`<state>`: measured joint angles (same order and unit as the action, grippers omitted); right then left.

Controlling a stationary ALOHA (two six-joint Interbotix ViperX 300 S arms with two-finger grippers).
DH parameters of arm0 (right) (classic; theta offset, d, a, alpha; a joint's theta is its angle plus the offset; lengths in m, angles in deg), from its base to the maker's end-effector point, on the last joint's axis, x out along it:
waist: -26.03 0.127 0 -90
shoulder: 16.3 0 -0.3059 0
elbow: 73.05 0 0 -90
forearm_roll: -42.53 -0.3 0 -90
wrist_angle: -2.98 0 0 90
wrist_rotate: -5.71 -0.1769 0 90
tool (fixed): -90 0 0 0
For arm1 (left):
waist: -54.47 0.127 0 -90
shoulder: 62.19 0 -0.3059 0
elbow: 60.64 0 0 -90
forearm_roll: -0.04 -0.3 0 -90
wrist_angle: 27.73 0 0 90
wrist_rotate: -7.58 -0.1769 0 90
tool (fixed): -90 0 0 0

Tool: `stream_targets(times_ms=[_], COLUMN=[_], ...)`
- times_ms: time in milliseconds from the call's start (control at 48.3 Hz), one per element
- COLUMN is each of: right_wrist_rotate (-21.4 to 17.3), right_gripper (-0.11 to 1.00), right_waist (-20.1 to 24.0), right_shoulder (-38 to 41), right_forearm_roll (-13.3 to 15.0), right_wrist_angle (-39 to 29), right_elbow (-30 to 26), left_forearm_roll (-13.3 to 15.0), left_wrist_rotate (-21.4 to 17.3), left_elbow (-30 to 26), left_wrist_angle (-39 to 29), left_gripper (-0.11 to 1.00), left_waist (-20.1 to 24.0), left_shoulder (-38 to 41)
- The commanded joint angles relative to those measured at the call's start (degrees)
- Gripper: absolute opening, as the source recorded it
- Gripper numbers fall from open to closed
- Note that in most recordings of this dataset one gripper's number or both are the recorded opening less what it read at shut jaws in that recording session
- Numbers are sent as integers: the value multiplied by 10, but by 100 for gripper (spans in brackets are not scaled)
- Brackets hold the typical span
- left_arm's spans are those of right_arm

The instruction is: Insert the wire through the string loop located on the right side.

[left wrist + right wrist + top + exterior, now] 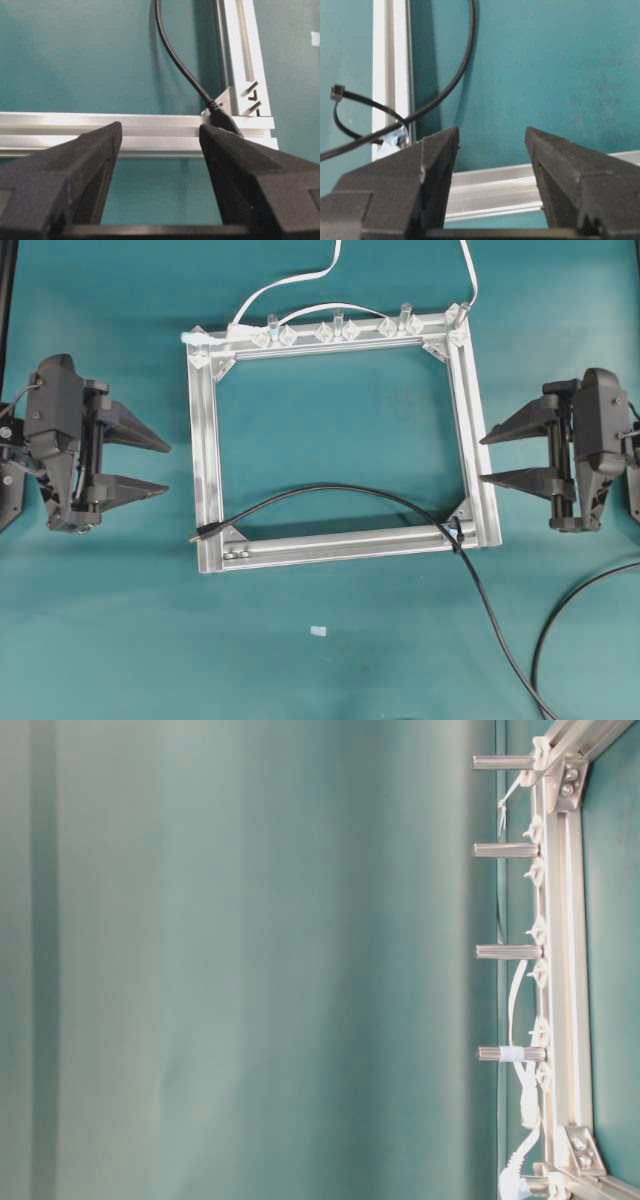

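The wire [330, 490] comes in from the lower right, crosses the bottom right corner of the silver frame [205, 440] and arcs left to its plug [200, 533] on the bottom left corner. The string loop [455, 532] sits at that right corner. In the right wrist view the wire [471, 20] seems to run through the loop [337, 92]. My left gripper [167, 468] is open and empty, left of the frame. In its wrist view the plug [223, 121] lies just beyond the right finger. My right gripper [482, 459] is open and empty, right of the frame.
White cables [300, 280] lead to the frame's top bar, which carries clear clips [340, 330]. A thicker black cable [570, 610] curves at the lower right. A small pale scrap [318, 630] lies on the teal table in front of the frame.
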<state>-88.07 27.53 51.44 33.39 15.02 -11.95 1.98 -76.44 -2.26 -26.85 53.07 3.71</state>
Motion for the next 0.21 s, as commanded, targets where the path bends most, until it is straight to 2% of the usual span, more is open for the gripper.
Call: stream_targets(times_ms=[0, 186], right_wrist_rotate=[-1, -1], right_gripper=[87, 87], right_waist=[-3, -3], right_shoulder=[0, 1], right_forearm_roll=[2, 2], right_wrist_angle=[18, 23], right_elbow=[-4, -8], left_forearm_roll=[2, 3], left_wrist_rotate=[-5, -4], left_elbow=[-4, -4], left_wrist_angle=[5, 5], left_gripper=[66, 66], left_waist=[4, 3], left_shoulder=[-7, -11])
